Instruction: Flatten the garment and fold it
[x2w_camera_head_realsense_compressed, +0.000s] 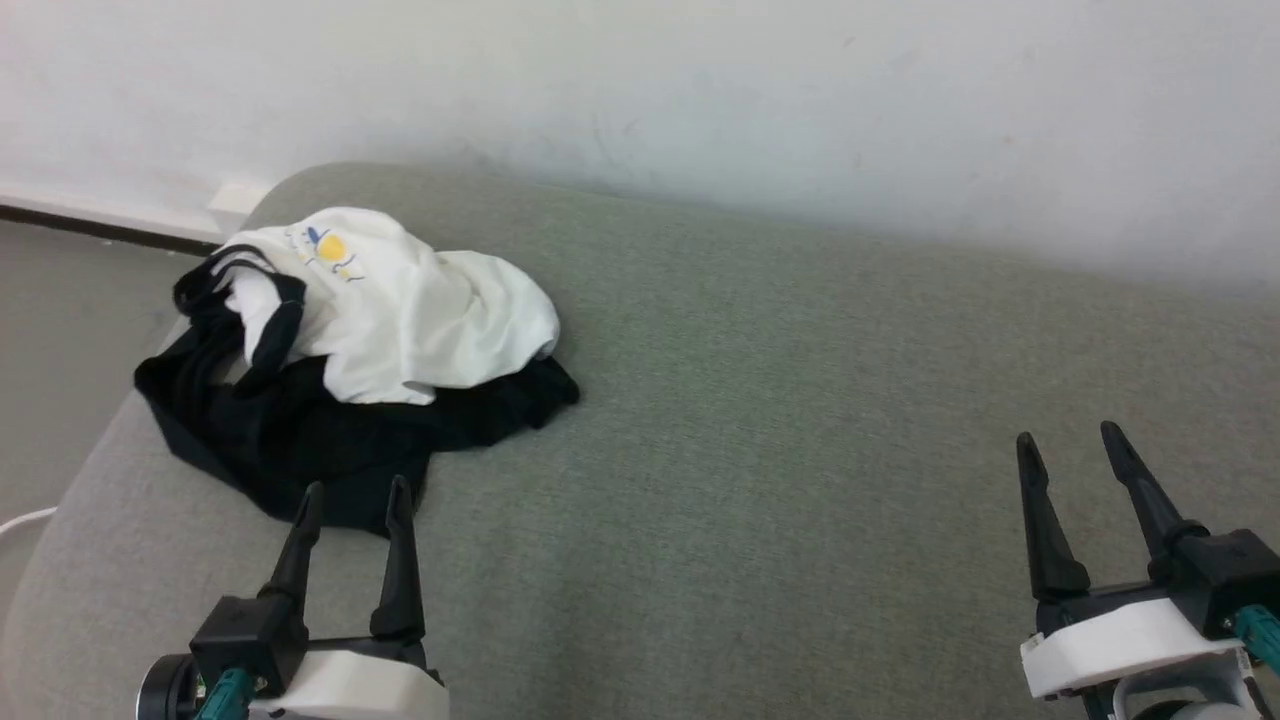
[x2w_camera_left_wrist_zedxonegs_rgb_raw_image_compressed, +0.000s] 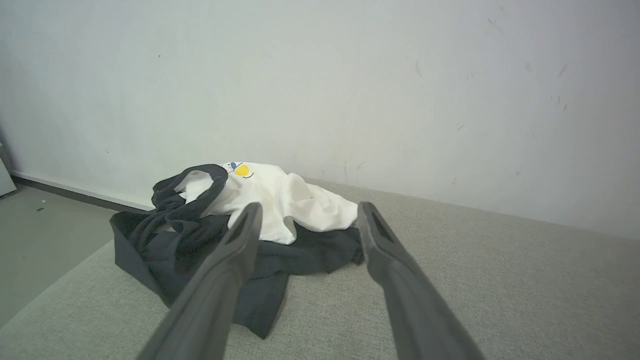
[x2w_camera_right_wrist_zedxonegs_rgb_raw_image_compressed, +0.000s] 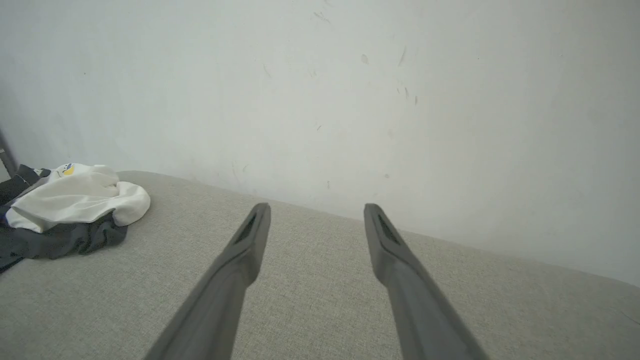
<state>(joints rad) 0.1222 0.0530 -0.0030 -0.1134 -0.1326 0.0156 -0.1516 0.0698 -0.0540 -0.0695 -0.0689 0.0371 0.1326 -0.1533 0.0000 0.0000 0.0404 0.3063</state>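
Left claw spread wide and empty, tips held high, still short of the crumpled garment.

The right claw is parted too, holding nothing, well off to the other side above the bare grey surface. The garment lies heaped at the surface's left end, close to the wall. Its white body is bunched on top with the print showing, and the black sleeves are tangled underneath. From here I'd say flattening hasn't begun and the reach for a first grip is still to come. Next it needs to pinch a black edge and draw it out, with the right claw crossing over to help.
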